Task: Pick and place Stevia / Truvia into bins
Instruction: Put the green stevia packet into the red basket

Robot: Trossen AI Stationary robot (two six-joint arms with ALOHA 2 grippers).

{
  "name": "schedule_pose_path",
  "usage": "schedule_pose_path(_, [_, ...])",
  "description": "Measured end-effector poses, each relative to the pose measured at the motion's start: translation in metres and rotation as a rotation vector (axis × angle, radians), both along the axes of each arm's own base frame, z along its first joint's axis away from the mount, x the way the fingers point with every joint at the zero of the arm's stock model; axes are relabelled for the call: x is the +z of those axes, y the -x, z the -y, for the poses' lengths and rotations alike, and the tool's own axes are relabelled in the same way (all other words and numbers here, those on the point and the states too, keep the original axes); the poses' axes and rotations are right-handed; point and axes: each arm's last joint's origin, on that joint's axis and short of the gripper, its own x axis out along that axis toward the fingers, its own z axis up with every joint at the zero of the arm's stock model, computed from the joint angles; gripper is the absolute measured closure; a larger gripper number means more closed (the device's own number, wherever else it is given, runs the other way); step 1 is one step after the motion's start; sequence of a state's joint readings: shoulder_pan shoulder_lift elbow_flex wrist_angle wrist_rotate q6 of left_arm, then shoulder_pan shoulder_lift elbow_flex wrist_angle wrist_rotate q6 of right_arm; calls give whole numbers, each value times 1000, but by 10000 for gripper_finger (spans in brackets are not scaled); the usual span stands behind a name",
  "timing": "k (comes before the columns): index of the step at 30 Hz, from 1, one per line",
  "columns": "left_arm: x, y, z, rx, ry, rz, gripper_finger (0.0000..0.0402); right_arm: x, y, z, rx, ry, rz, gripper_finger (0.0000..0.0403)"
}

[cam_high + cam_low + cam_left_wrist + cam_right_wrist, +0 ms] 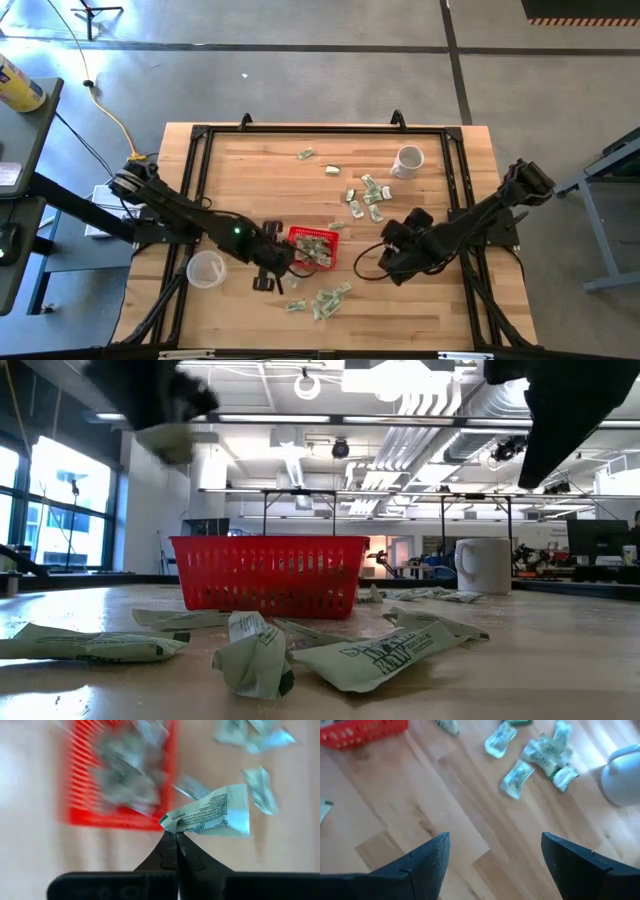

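Overhead view of a wooden table [250,170] with two dark arms. The left gripper [175,836] hangs just left of the red basket [315,248], its fingers pressed together and pinching one pale green sachet [210,814] by its corner; the wrist view shows this sachet held above the tabletop beside the basket, which already contains several sachets [318,246]. The right gripper [495,855] sits right of the basket, above bare wood, with its fingers spread wide apart and nothing between them.

Loose sachets lie in groups: a cluster [365,198] far of the right gripper, near the white mug [407,161]; a second cluster [325,300] near the front edge, just near of the basket; and two single packets [306,154] toward the far side. In the low view, crumpled sachets [255,655] lie in the foreground in front of the basket [268,573], with the mug [484,565] standing to its right. A clear plastic cup [206,269] stands at the left, near the left arm.
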State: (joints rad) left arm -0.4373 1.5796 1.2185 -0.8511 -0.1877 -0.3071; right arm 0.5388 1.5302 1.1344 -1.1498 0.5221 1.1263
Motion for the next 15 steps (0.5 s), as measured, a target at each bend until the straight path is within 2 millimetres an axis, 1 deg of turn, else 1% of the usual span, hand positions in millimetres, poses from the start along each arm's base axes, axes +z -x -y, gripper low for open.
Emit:
schedule_pose_path(1, [6,-2,-3,2,-40,25,378,1,2,1,-1,4,9,100])
schedule_pose_path(3, [8,-11,-11,1,-60,59,378,3,4,3,-1,17,24,100])
schedule_pose_path(5, [1,-23,-23,51,-55,74,377,1,3,5,-2,21,26,100])
schedule_pose_path(7, [-10,-33,-39,131,-49,69,366,1,1,4,22,12,34,100])
schedule_pose_path(9, [-21,-40,-55,218,-47,33,339,2,-5,-1,78,-14,74,100])
schedule_pose_path(11, [-23,-43,-65,275,1,11,303,3,-10,-8,161,-52,108,100])
schedule_pose_path(13, [-22,-43,-68,299,83,-4,263,5,-14,-14,243,-82,126,100])
schedule_pose_path(15, [-21,-41,-65,285,156,-32,225,6,-17,-17,302,-104,139,100])
